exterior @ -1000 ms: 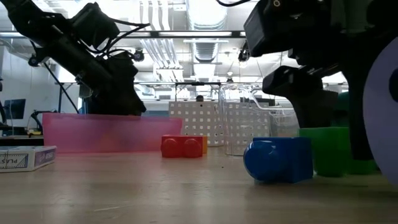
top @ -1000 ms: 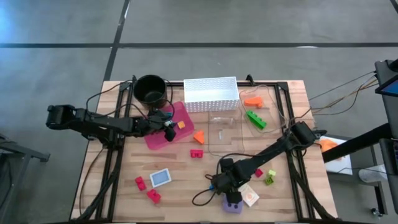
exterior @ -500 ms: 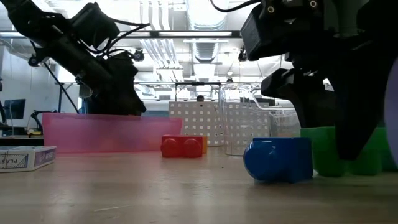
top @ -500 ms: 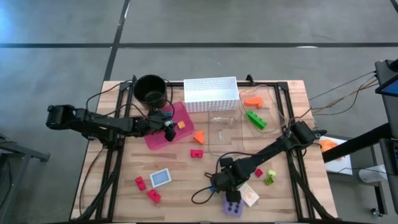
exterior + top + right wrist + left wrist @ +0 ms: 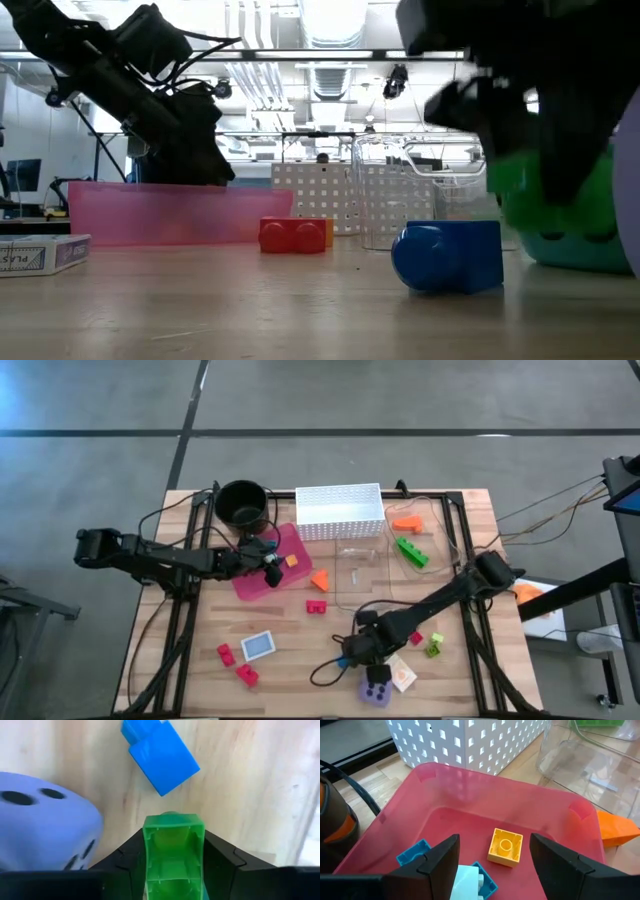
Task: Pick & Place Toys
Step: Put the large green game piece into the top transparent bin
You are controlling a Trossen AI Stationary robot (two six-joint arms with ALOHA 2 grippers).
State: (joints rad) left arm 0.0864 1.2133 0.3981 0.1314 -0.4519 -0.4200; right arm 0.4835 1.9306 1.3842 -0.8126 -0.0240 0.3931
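My right gripper (image 5: 358, 650) is shut on a green brick (image 5: 173, 851) near the table's front, right of centre. A blue brick (image 5: 160, 755) lies on the wood just beyond it, and also shows in the low view (image 5: 450, 256). A purple dotted die (image 5: 377, 687) stands beside the gripper. My left gripper (image 5: 495, 865) hangs open over the pink tray (image 5: 252, 580). The tray holds a yellow brick (image 5: 505, 847) and blue bricks (image 5: 415, 856). My right gripper pinches the green brick by its two opposite side walls (image 5: 150, 855) between the two fingers. The fingers slant down from above. The brick is lifted clear of the table, as the low view (image 5: 525, 180) shows.
A black pot (image 5: 242, 503) and a white perforated basket (image 5: 340, 510) stand at the back. A clear container (image 5: 375, 565) holds green and orange bricks. Red bricks (image 5: 317, 606), a card box (image 5: 258, 646) and a lime brick (image 5: 435, 647) lie on the wood.
My right gripper has risen with the green brick, which stood on the table beside the blue brick and now hangs clear of it. The blue brick has stayed where it was.
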